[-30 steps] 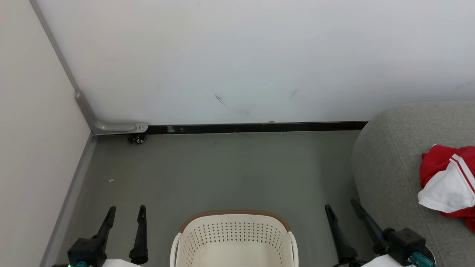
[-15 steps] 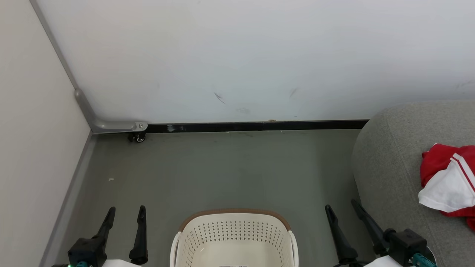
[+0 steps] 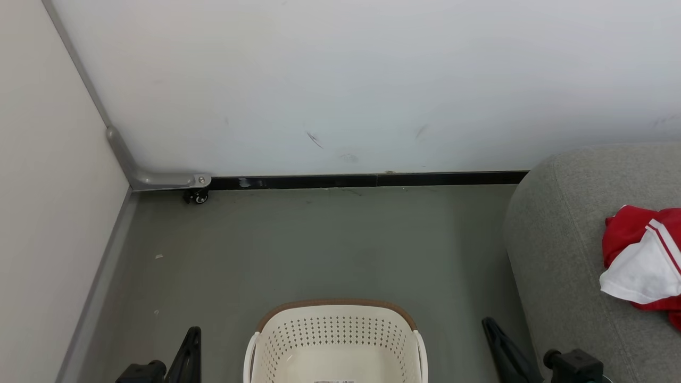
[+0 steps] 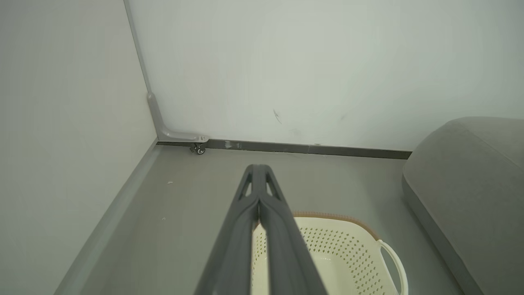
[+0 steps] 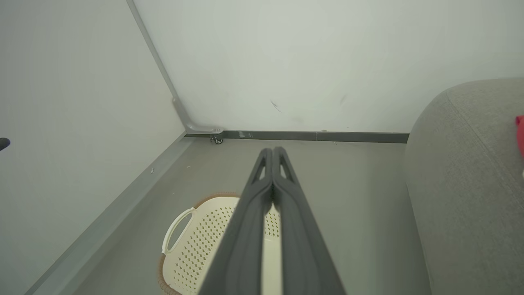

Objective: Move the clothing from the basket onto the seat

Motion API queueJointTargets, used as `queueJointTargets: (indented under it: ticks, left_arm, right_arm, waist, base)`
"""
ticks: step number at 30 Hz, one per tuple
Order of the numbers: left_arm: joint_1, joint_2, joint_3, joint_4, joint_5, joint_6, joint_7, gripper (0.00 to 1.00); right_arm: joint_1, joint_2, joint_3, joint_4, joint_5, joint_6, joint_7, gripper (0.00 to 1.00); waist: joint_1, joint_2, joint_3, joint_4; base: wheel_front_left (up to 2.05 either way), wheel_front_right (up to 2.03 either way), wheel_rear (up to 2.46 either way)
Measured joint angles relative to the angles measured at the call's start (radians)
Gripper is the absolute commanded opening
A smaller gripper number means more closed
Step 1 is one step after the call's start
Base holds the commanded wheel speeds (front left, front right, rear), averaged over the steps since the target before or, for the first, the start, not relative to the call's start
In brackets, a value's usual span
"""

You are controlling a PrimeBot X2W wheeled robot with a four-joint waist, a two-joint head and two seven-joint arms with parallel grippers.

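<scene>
On floor [image 3: 319, 250], basket [image 3: 335, 330] bottom shows; clothing [image 3: 638, 255] on seat [image 3: 558, 239]; left pincer [image 4: 258, 170], right pincer [image 5: 273, 152] clenched.

Red clothing [image 3: 640, 261] on grey seat [image 3: 558, 266]

This is looking like a staged test corner in a lab or studio, not a real home. Bare white wall panels [image 3: 340, 80] are meeting at a grey metal bracket [image 3: 159, 182], with a small caster wheel [image 3: 198, 197] sitting under it, as on movable partitions. A plain grey floor [image 3: 319, 250] is running up to a black strip [image 3: 372, 181]. A seat [image 3: 558, 239] and a laundry basket [image 3: 335, 330] are lending a homely touch.
</scene>
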Motion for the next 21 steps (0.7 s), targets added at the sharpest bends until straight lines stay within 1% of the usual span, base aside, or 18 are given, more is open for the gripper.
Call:
queueJointTargets:
  ticks: [9, 16, 21]
  left_arm:
    - [0.0, -0.009, 0.026, 0.001, -0.075, -0.019, 0.024, 0.0]
    - [-0.001, -0.021, 0.045, 0.0, -0.171, -0.04, 0.046, 0.0]
    - [-0.004, -0.026, 0.061, -0.001, -0.219, -0.053, 0.06, 0.0]
  right_arm:
    - [0.004, 0.0, 0.009, -0.029, 0.075, 0.0, -0.001, 0.0]
    - [0.019, 0.0, 0.007, -0.051, 0.176, 0.0, -0.002, 0.0]
    - [0.018, 0.0, -0.007, -0.052, 0.26, 0.0, 0.0, 0.0]
  waist:
    - [0.0, 0.0, 0.002, -0.001]
    - [0.0, 0.0, 0.005, -0.002]
    - [0.0003, 0.0, 0.007, -0.002]
  base:
    - [0.0, 0.0, 0.0]
    - [0.0, 0.0, 0.0]
    - [0.0, 0.0, 0.0]
